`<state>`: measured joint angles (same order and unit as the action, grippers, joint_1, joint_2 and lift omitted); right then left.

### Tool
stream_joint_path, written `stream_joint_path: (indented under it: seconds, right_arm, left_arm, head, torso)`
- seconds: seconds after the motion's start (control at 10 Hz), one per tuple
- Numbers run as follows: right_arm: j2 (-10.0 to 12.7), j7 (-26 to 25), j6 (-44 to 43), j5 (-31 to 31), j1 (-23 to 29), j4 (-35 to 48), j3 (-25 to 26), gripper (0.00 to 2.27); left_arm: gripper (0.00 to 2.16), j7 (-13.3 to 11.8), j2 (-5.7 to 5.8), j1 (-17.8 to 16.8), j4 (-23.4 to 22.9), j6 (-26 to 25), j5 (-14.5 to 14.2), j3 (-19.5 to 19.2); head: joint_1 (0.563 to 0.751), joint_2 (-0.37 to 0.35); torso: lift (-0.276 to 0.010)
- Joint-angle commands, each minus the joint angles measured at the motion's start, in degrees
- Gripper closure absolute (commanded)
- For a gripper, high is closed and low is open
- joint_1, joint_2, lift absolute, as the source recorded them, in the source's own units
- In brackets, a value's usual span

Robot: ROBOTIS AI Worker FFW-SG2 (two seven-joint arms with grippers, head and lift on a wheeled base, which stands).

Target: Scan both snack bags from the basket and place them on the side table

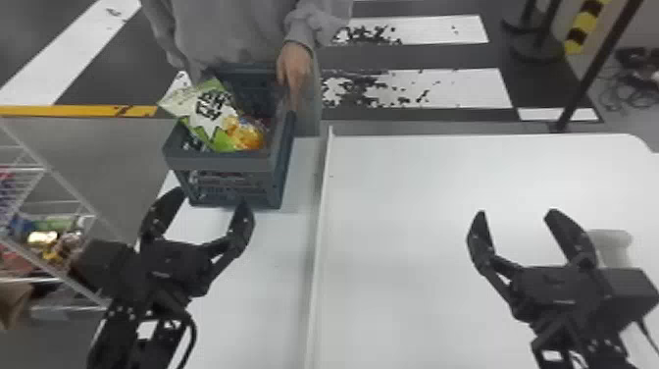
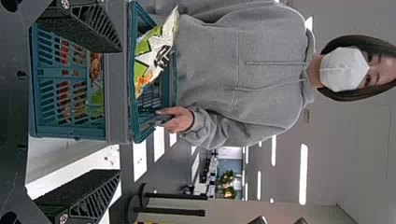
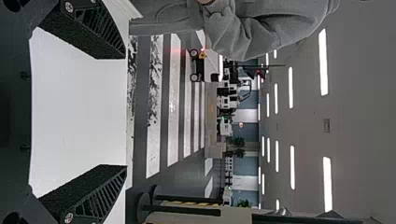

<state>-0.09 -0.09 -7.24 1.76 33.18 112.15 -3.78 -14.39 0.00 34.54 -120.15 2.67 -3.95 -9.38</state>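
In the head view my left gripper [image 1: 211, 206] stands open just on the near side of the grey-blue basket [image 1: 220, 163], nothing between its fingers. A green and white snack bag [image 1: 208, 110] leans out of the basket's top, and an orange and yellow bag [image 1: 246, 135] lies beside it. My right gripper [image 1: 515, 221] is open over the white table on the right. The left wrist view has the left gripper [image 2: 119, 112] facing the basket [image 2: 116, 93] and the upright snack bag [image 2: 152, 58]. In the right wrist view, the right gripper [image 3: 126, 112] has bare tabletop between its fingers.
A person's hand [image 1: 295, 68] holds the basket's right rim. A raised white edge [image 1: 321, 221] divides the basket's narrow surface from the wide side table [image 1: 417, 196]. A pale cylindrical object [image 1: 612, 245] stands behind my right gripper. A wire rack [image 1: 49, 211] with packages is at the left.
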Motion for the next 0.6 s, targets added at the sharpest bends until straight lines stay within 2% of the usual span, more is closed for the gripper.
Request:
stream_joint_path:
  seconds: [0.0, 0.5]
  right_arm:
    - [0.14, 0.00, 0.00, 0.00, -0.04, 0.00, 0.00, 0.09]
    - [0.14, 0.00, 0.00, 0.00, -0.13, -0.09, 0.00, 0.09]
  left_arm:
    - [0.07, -0.20, -0.15, -0.09, 0.00, -0.35, 0.00, 0.07]
    - [0.07, -0.73, -0.15, -0.35, 0.00, -1.23, 0.00, 0.07]
  head:
    - [0.695, 0.099]
    - [0.695, 0.095]
  torso:
    - [-0.075]
    - [-0.075]
